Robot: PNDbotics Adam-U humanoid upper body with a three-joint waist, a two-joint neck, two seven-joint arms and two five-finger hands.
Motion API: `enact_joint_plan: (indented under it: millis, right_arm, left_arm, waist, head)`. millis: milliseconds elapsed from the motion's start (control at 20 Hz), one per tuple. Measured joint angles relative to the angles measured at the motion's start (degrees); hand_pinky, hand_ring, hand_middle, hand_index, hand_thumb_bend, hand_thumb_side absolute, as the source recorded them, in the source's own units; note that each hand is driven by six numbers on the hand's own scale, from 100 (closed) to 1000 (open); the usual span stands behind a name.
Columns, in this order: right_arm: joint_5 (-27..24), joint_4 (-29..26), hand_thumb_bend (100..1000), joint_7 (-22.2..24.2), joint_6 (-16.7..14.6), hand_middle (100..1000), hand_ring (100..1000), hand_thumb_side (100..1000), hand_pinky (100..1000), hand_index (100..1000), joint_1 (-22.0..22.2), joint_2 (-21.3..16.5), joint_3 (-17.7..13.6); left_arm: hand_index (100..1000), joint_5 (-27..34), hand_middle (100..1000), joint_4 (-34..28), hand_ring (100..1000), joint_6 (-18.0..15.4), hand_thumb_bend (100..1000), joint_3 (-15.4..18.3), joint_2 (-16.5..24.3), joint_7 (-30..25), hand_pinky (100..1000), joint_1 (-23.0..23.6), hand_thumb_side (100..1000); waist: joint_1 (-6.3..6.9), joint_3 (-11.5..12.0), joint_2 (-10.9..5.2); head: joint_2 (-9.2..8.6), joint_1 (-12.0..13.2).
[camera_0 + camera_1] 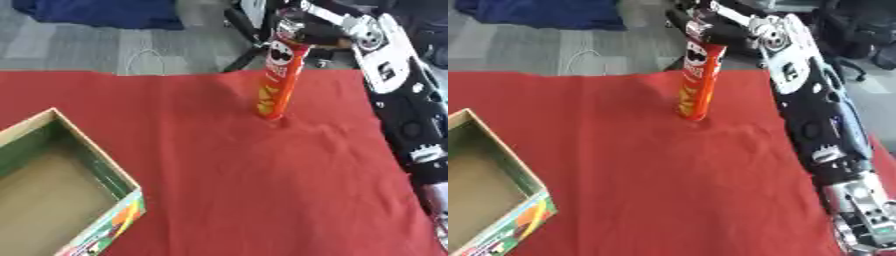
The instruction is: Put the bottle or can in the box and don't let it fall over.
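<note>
Red cloth (219,190) covered the table, with grey floor and a heap of blue fabric (105,12) beyond its far edge. Toward the far side of the cloth stood a tall red crisp can (278,82), leaning slightly with its base on the fabric, and the right hand (293,27) was curled round its top, the arm reaching in from the right (no left hand showed in either view). Well apart from the can, at the near left corner, sat an open cardboard box (96,155) with a brown floor and green inner walls.
</note>
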Motion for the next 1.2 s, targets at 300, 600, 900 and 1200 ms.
enact_joint_plan:
  millis: [300,600,900,1200]
  right_arm:
    - [0.84,0.43,100,-3.25,-0.37,902,937,943,916,1000,0.11,0.0,0.01]
    - [1.07,0.78,100,-6.03,-0.84,902,937,931,918,1000,0.1,-0.01,0.01]
    - [-0.41,0.92,100,-5.94,-0.25,899,932,917,933,1000,-0.1,-0.03,-0.04]
    - [-2.57,0.91,100,-5.09,0.86,897,930,911,932,1000,-0.33,-0.49,-0.62]
  left_arm:
    - [689,-0.2,659,0.0,873,0.05,100,0.0,0.0,-0.06,387,0.0,707]
    - [688,-0.28,659,0.0,873,0.07,100,0.0,0.0,-0.13,386,0.0,707]
    - [688,-0.45,660,0.0,874,0.1,100,0.0,0.01,-0.17,387,0.01,706]
    - [688,-0.61,660,0.0,875,0.12,100,0.0,0.04,-0.2,388,0.07,705]
  waist:
    - [-0.09,0.19,0.03]
    - [-0.08,0.25,0.26]
    - [-0.07,0.19,0.26]
    - [-0.08,0.04,0.24]
  head:
    - [-0.27,-0.19]
    - [-0.44,-0.23]
    - [-0.44,-0.37]
    - [-0.44,-0.37]
